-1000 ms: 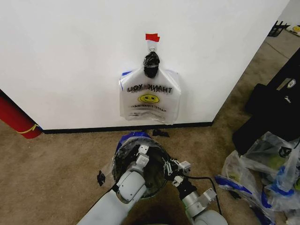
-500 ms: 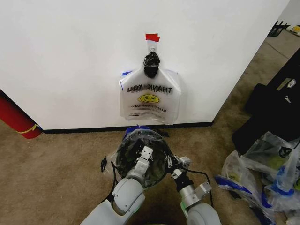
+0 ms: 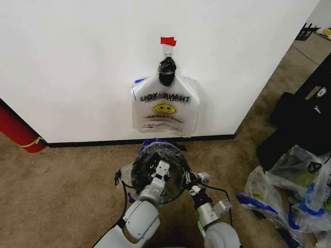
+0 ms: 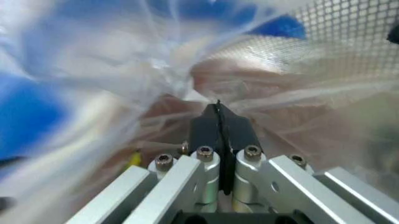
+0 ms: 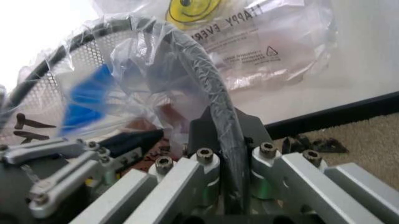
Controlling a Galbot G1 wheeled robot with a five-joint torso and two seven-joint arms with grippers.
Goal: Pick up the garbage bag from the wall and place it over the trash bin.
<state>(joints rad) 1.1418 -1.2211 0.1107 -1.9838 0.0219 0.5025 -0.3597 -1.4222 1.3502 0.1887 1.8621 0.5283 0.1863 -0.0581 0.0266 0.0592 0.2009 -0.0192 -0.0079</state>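
From my head camera I look down on the bin [image 3: 158,173], which stands on the carpet [image 3: 62,175] just in front of the wall [image 3: 77,62], below the hook. The bag [image 3: 135,160] is draped over the bin's mouth, its clear film and blue patches wrapping the rim and lining the mesh inside.

My left gripper [image 4: 218,109] reaches into the bin from the near side. Its wrist view has the two black fingers pressed flat together, the film crowding around their tips; I cannot tell whether any plastic is pinched between them.

My right gripper [image 5: 225,122] sits at the bin's right edge, its fingers closed on the film-wrapped black rim, which runs between them.

A second bag [image 3: 165,106] of the same make hangs on the wall above, bunched under a black knot [image 3: 166,70] beneath a strip of red tape [image 3: 168,41]. More clear bags [image 3: 289,191] lie heaped on the carpet far right, and a red cylinder [image 3: 18,132] leans at the far left.
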